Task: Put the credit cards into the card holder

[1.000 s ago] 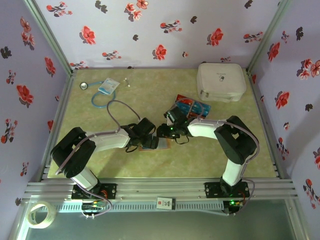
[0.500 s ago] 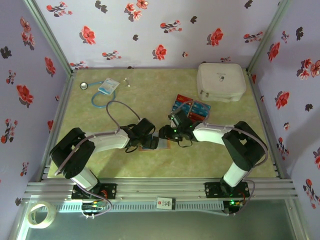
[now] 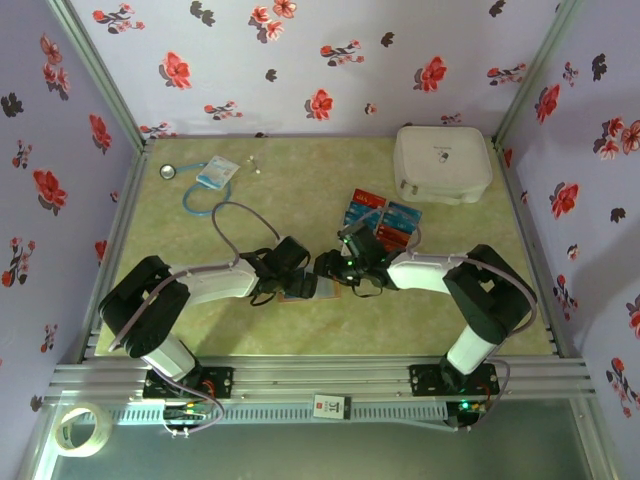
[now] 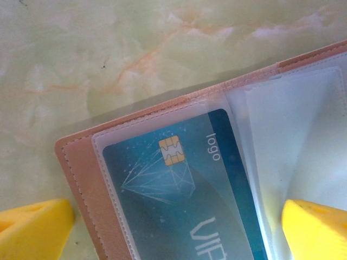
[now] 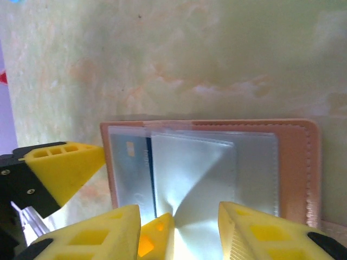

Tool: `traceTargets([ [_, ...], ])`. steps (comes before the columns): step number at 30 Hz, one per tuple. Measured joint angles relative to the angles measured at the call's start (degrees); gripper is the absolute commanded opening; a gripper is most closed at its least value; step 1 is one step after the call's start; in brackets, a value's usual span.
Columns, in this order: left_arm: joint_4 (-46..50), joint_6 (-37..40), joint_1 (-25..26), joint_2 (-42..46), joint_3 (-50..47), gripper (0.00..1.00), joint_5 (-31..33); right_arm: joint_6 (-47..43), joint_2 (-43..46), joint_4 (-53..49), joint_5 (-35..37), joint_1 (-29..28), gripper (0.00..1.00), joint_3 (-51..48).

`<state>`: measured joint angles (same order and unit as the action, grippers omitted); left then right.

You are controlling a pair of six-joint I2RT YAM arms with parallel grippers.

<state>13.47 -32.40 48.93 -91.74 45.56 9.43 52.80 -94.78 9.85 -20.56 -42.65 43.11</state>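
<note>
The tan-pink card holder (image 4: 81, 179) (image 5: 312, 162) (image 3: 323, 290) lies open on the table between both grippers. A teal credit card (image 4: 179, 200) (image 5: 130, 173) sits in its left clear pocket. My left gripper (image 4: 173, 238) (image 3: 298, 284) is open wide: one fingertip (image 4: 32, 227) stands left of the holder, the other (image 4: 317, 227) on the clear sleeves. My right gripper (image 5: 181, 241) (image 3: 336, 268) hovers over the sleeves with its jaws partly apart, a bowed clear sleeve (image 5: 190, 173) between them. More red and blue credit cards (image 3: 385, 215) lie in a loose pile behind.
A big white rounded case (image 3: 443, 163) stands at the back right. A blue-white packet with a cord (image 3: 215, 173) and a small round object (image 3: 167, 171) lie at the back left. Flowered walls close in three sides.
My right gripper has barely moved and is still at the open card holder. The left arm has stayed where it was.
</note>
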Motion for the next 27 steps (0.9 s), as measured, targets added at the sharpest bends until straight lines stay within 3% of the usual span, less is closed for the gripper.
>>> traceTargets([
  [27, -0.22, 0.9, 0.15, 0.22, -0.37, 1.0, 0.04, 1.86, 0.07, 3.74, 0.55, 0.28, 0.45, -3.21],
])
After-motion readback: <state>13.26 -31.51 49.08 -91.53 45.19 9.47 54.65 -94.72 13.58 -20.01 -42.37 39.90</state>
